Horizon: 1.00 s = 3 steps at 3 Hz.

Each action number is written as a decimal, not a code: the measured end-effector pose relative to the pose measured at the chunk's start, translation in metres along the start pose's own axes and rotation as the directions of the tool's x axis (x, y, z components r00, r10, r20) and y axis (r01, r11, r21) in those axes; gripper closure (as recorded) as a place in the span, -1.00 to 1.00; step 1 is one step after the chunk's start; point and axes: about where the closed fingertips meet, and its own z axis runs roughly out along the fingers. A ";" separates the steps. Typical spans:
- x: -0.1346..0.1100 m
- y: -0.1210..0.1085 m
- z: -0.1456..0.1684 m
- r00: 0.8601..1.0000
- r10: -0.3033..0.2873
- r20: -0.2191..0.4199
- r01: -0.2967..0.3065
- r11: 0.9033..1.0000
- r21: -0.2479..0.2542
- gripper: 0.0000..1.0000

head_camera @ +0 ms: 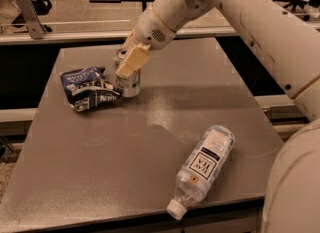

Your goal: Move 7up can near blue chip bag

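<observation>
The gripper [128, 65] hangs over the far left part of the desk [100, 172], its jaws opening around the upper half of the 7up can [130, 83]. One tan finger pad [132, 60] lies across the can's near side; the other is hidden behind it. The can stands upright, just beside the right edge of the blue chip bag [86, 88], and the two look to be touching or nearly so. Its base rests on the desk.

The can is probably light, with thin stiff walls that would dent under a hard squeeze, and its smooth metal may slip, so a moderate hold across the middle or upper body suits it. The bag is soft, crumpled foil, likely to shift at a nudge.

A clear plastic bottle [204, 163] lies on its side near the front edge, towards the right corner, well apart from the can and out of the way. The robot's white arm [235, 12] reaches in from the far right corner. Only the bag itself is close enough to be bumped
</observation>
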 end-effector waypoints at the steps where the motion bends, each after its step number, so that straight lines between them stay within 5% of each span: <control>1: -0.003 0.006 0.009 1.000 -0.012 -0.001 0.012 1.000 -0.024 0.17; 3: 0.004 0.011 0.022 0.998 -0.030 -0.046 0.028 0.999 -0.046 -0.76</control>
